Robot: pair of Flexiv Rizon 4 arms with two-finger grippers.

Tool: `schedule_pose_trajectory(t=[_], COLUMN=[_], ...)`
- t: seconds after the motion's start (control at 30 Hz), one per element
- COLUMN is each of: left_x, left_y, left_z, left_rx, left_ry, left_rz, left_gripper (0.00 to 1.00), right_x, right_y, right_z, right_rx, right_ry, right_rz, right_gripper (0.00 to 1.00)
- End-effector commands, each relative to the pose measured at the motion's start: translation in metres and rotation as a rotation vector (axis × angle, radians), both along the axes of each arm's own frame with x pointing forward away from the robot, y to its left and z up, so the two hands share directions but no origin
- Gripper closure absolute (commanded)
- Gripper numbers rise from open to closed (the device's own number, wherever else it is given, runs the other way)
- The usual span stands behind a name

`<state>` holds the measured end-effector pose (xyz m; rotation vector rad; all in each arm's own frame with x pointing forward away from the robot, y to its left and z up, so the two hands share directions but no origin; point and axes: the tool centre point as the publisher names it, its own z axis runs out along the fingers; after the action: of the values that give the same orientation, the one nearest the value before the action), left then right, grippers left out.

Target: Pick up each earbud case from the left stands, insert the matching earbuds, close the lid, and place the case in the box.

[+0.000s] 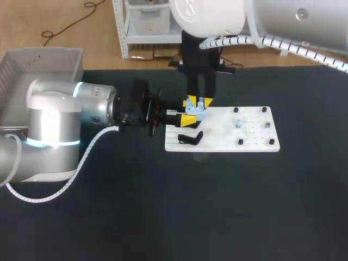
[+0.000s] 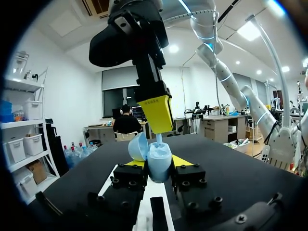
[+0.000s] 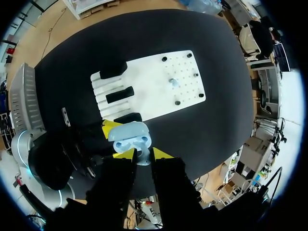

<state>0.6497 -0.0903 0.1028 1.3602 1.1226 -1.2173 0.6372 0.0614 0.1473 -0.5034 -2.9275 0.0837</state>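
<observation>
Your black table [image 1: 272, 217] carries a white perforated board [image 1: 250, 136], with a grey plastic box [image 1: 43, 60] at its far left corner. Your left arm lies level. The left gripper [image 2: 156, 162] is clamped on the open light-blue earbud case [image 2: 159, 166], held over the board's left end. Your right arm points straight down. The right gripper [image 3: 143, 153] pinches a light-blue earbud [image 2: 159, 138] at the case's open top.

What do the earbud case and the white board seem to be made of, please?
The earbud case: probably plastic, pale blue, smooth with a soft sheen. The white board: likely rigid plastic or painted metal, flat, matte, with holes.
</observation>
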Motion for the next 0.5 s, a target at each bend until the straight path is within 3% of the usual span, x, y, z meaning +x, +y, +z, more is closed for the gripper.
schedule_pose_trajectory(t=[0.03, 0.5], left_x=[-0.0005, -0.0005], left_y=[-0.0004, -0.0004], left_z=[-0.0007, -0.0007], left_rx=[-0.002, -0.002], left_ry=[-0.002, -0.002], left_rz=[0.003, 0.003], left_gripper=[1.0, 1.0], right_x=[0.0023, 0.0072], right_y=[-0.0013, -0.0031], right_z=[-0.0022, -0.0082], right_rx=[-0.001, -0.013], right_ry=[0.002, 0.009], right_rz=[-0.006, -0.026], right_gripper=[1.0, 1.0])
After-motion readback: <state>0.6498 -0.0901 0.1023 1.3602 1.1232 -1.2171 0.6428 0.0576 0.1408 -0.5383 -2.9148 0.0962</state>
